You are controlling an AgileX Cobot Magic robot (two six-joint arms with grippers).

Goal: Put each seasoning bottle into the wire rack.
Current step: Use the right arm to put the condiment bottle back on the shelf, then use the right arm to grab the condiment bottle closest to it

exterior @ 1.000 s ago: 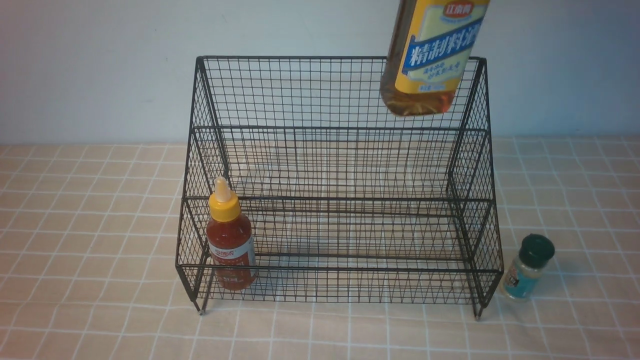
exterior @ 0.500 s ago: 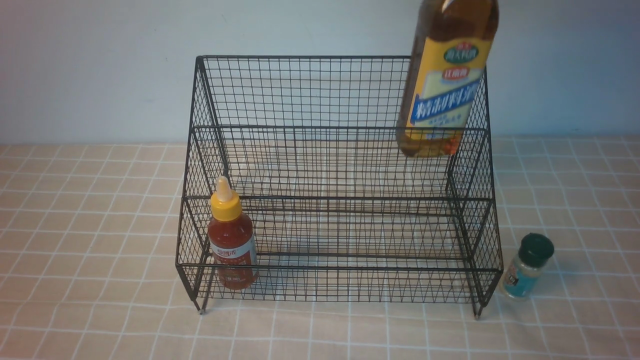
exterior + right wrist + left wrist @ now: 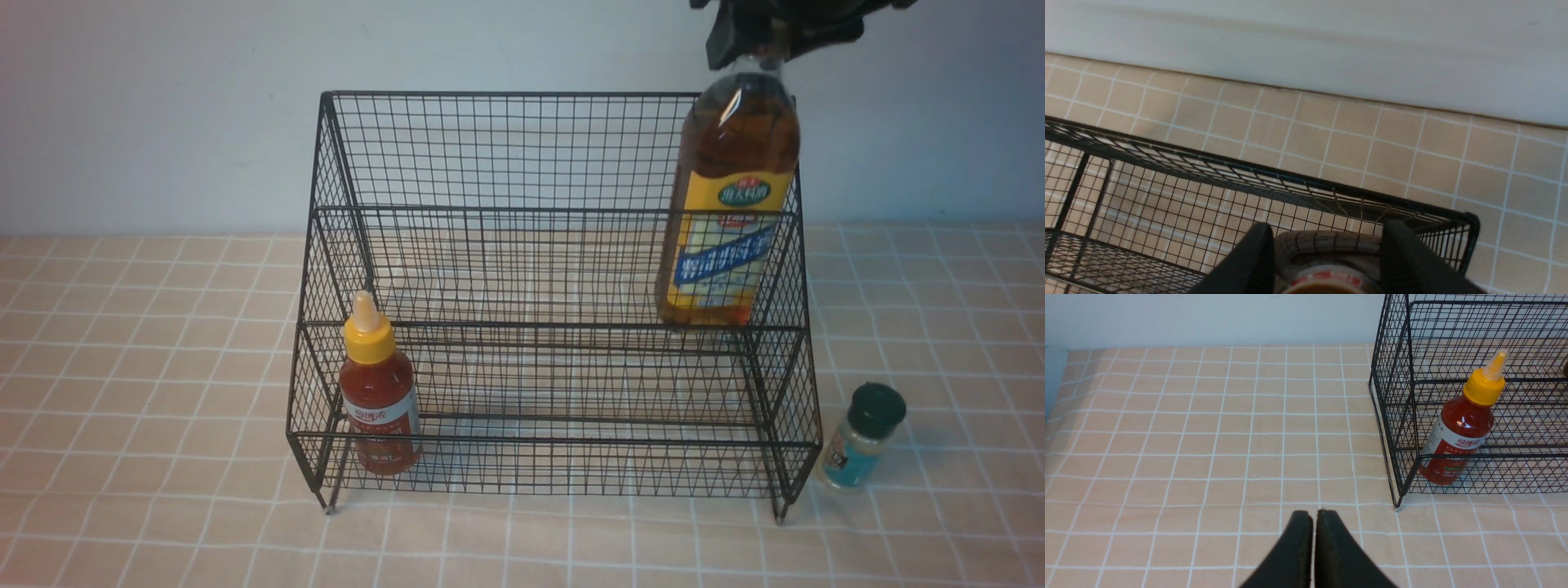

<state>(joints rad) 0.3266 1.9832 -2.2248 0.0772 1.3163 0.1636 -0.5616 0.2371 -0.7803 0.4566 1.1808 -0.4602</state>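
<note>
The black wire rack [image 3: 522, 209] stands mid-table. The red sauce bottle [image 3: 377, 400] with a yellow nozzle cap stands upright in the rack's lower tier at its left end; it also shows in the left wrist view [image 3: 1461, 428]. The tall amber bottle [image 3: 731, 220] is upright inside the upper tier at the right end, its base at shelf level. My right gripper [image 3: 767, 37] is shut on its tan cap [image 3: 1327, 243] from above. The green-capped shaker [image 3: 861, 437] stands on the table just right of the rack. My left gripper [image 3: 1313, 514] is shut and empty, left of the rack [image 3: 1396, 416].
A checked beige cloth [image 3: 147, 392] covers the table. A pale wall [image 3: 163, 106] rises close behind the rack. In the right wrist view the rack's top rear rim [image 3: 1290, 179] runs just beyond the held cap.
The amber bottle has come down from above the rack's right end into the upper tier. My right gripper has come into the front view at the top. The red bottle and shaker have not moved.
</note>
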